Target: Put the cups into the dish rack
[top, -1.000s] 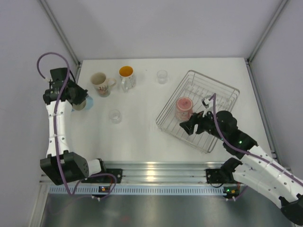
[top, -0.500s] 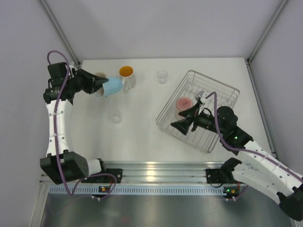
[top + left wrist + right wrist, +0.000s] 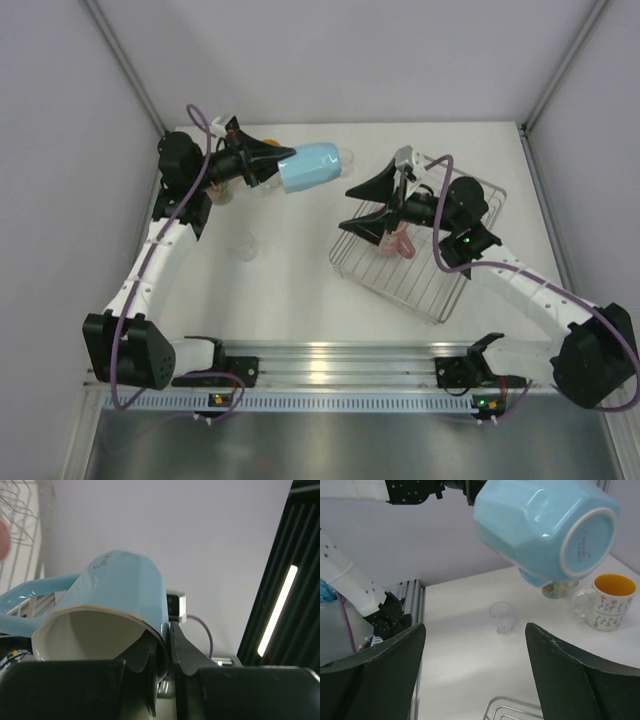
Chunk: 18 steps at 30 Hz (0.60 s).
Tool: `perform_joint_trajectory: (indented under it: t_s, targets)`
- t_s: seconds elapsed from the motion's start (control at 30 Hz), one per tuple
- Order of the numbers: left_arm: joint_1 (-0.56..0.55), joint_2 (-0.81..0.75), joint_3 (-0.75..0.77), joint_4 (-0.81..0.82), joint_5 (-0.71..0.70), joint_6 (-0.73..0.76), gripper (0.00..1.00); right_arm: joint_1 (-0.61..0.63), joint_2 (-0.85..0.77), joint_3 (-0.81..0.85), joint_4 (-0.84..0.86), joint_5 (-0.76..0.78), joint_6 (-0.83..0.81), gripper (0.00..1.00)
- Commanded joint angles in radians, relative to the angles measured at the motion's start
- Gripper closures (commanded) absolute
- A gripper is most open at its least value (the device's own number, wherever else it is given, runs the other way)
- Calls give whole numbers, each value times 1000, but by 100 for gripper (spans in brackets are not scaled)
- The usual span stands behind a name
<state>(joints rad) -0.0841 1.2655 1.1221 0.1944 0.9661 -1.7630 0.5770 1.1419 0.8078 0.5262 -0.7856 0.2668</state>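
A light blue cup (image 3: 312, 167) hangs on its side in the air left of the dish rack (image 3: 455, 285). My left gripper (image 3: 283, 164) is shut on its rim, one finger inside (image 3: 137, 652), one outside. In the right wrist view the blue cup (image 3: 545, 530) fills the top, bottom facing the camera. My right gripper (image 3: 357, 206) stands open and empty over the rack's left corner, pointing at the blue cup, a short gap away. A pink cup (image 3: 401, 243) lies in the rack, partly hidden by the right gripper.
On the table stand a clear glass (image 3: 501, 616), an orange-inside mug (image 3: 607, 602) and a cream patterned mug (image 3: 559, 588), half hidden by the blue cup. Another clear glass (image 3: 346, 156) peeks out beside the blue cup. The rack's rim (image 3: 512, 706) lies just below the right fingers.
The left arm has carried the blue cup up and right toward the rack. The right gripper has risen from the pink cup, turned left and opened wider.
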Motion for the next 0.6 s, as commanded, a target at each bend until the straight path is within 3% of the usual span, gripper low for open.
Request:
perform_joint_trajectory:
  t_s: [0.0,0.33,0.57]
  targets:
    - [-45,-40,83,316,57,-167,100,-49,79,89,193,-170,57,19]
    - [-155,-86,41,407,-18,-231,100,-51,153,177,288,-225,71,27]
    - [-258,-72,65,425,-84,-225,100,-49,219,205,480,-208,183,34]
